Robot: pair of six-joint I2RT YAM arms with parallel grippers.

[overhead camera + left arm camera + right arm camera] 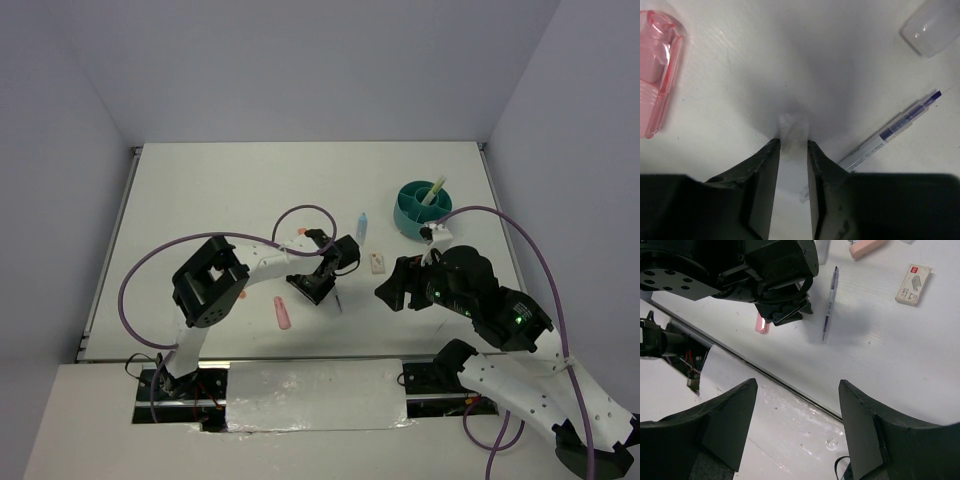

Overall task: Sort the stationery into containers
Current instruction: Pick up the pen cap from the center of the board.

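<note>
Left gripper [792, 144] jaws flank small white cap [791, 125] mid-scene; grip unclear. Looks a tip-only pinch: cap may squirt out, or tips nudge pen [895, 131] just right. Organiser [405, 218] far right.

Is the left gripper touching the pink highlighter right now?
Apart. The left wrist view shows the pink highlighter at the far left edge, with a stretch of bare table between it and the left gripper.

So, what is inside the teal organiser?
One yellow pen leans inside the organiser, its tip above the rim. Dividers show, nothing else. The compartment floors are hidden by the wall, so small items cannot be excluded.
</note>
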